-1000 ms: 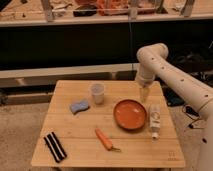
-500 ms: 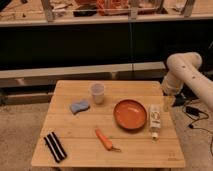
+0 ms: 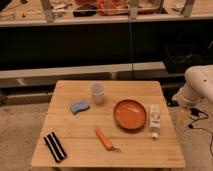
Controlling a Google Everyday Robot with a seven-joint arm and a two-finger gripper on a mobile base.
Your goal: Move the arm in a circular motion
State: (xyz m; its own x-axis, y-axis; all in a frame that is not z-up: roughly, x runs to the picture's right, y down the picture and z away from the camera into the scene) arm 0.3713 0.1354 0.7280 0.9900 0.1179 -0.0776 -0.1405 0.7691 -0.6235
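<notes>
"Where's the arm?"

"At the right edge of view, past the counter's right side. A rounded joint sits high, and a thick segment slants down-left to the gripper, just beside the counter's edge. I can't tell whether it's open or closed."

"Any change?"

"A second ago it reached over the orange plate. It has since swung right, off the counter."
</notes>
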